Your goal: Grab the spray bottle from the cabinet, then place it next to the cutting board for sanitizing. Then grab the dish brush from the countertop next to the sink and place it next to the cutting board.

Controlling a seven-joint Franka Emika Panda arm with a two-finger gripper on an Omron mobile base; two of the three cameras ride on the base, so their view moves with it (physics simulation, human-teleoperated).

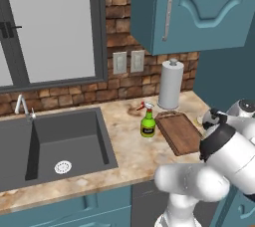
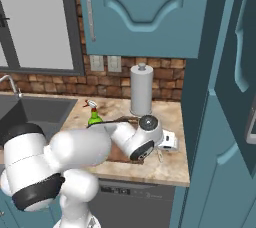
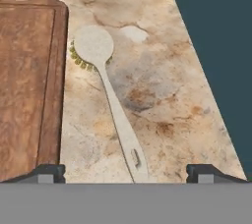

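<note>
- I am reading this as the close of the second step: the pale speckled dish brush with a round head and long slotted handle [image 3: 109,101] is lying flat on the beige marbled stone countertop with rusty blotches [image 3: 162,85], directly below and ahead of the pincer.
- The two-finger pincer [image 3: 125,171] is standing released, its dark tips spread wide on either side of the brush handle, touching nothing that I can see.
- The dark brown wooden cutting board with a grooved rim [image 3: 27,80] is lying just beside the brush, on the side of one fingertip; the brush head is sitting near the board's edge, apart from it by a thin strip of stone.
- In the left base view, the small green spray bottle with a yellow label and red-and-white nozzle [image 1: 147,121] is standing upright just beside the board's far side from the pincer, so that step looks done.
- The white paper-towel roll on its stand [image 1: 171,84] is standing beyond the board.
- My judgement: both items are placed, so the next move calls for lifting the pincer straight up, clear of the handle, without nudging the brush.
</note>
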